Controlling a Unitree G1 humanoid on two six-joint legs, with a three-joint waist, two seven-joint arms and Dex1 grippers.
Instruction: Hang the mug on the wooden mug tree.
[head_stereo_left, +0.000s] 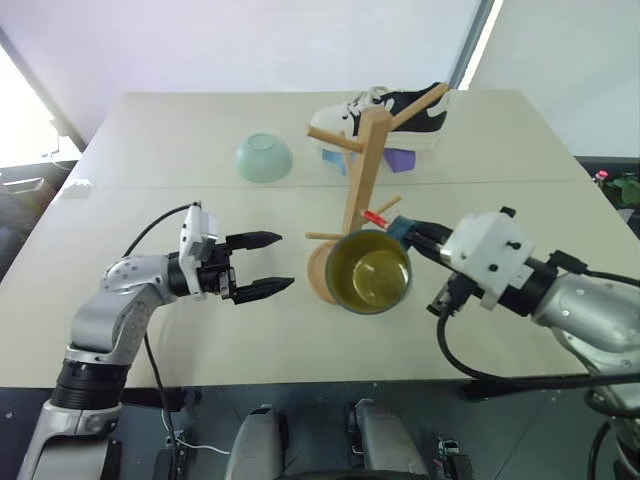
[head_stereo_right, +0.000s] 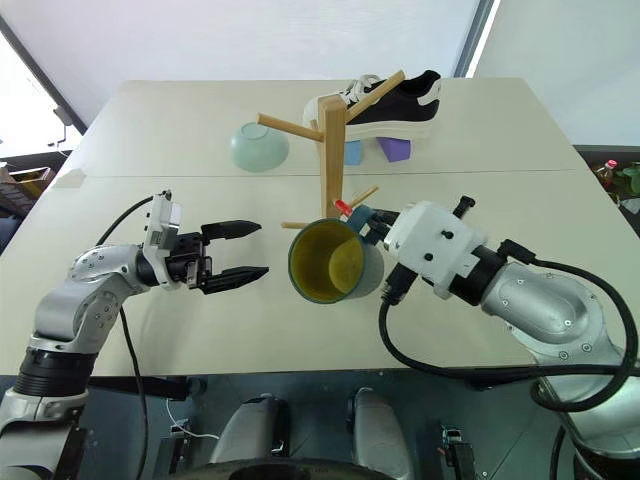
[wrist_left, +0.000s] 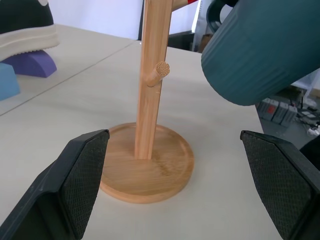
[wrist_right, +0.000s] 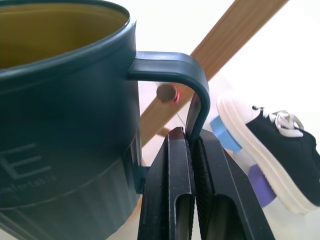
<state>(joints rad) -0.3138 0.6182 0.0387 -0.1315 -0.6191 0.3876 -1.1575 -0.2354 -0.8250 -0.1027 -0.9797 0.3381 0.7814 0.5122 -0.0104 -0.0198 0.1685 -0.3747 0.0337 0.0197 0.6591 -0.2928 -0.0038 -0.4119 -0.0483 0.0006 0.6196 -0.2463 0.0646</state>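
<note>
The mug (head_stereo_left: 368, 272), dusty blue with a yellow-green inside, hangs tilted above the table with its mouth toward me. My right gripper (head_stereo_left: 415, 235) is shut on its blue handle (wrist_right: 192, 85). The wooden mug tree (head_stereo_left: 360, 170) stands just behind the mug on its round base (wrist_left: 145, 170). Its red-tipped peg (head_stereo_left: 375, 215) sits close by the handle and shows through the handle loop in the right wrist view. My left gripper (head_stereo_left: 283, 262) is open and empty, to the left of the mug and pointing at the tree's base.
A pale mint bowl (head_stereo_left: 264, 158) lies upside down at the back left of the tree. A black and white shoe (head_stereo_left: 395, 115) rests on blue and purple blocks (head_stereo_left: 400, 160) behind the tree. The table's front edge (head_stereo_left: 300, 380) runs below both arms.
</note>
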